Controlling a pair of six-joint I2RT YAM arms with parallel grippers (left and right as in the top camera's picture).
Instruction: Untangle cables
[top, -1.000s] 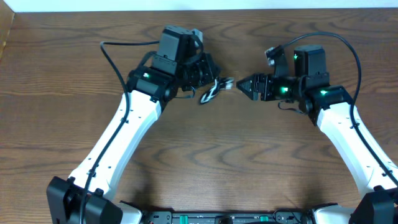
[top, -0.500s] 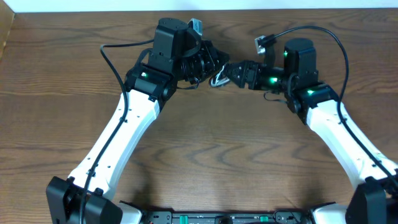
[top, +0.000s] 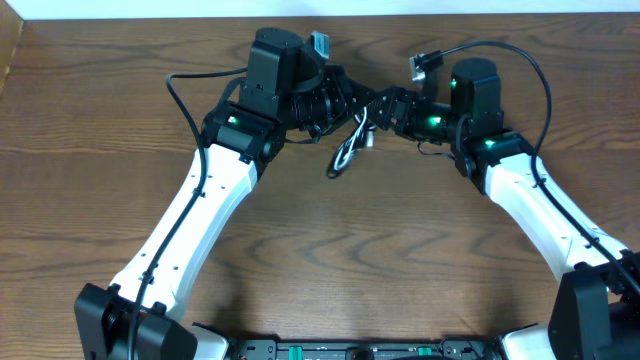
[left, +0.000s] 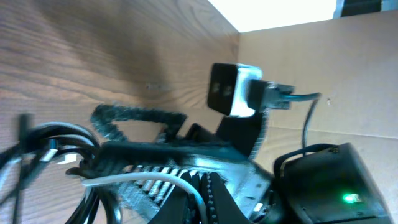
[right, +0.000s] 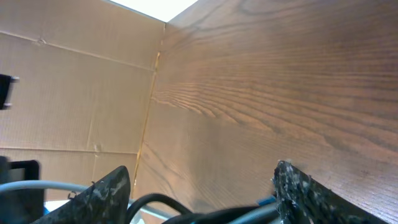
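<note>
Overhead: left claw (top: 338, 100) is clamped shut on the cables (top: 347, 150) at the far middle of the counter (top: 400, 250). The black and white cords dangle from it in one tangle. Right claw (top: 385, 104) sits nose to nose with the left.
Left wrist: cords loop at frame left; the grip point is blurred.
Right wrist: fingers (right: 102, 193) spread wide, cords between them, not pinched.
Step, as I judge it: second grasp. Next, close the right claw on one cord only, then draw the two apart.

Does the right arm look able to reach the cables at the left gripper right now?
Probably yes. The right gripper sits right beside the cables, jaws open, and strands show between them in its wrist view. Nothing seems to stand in the way.
</note>
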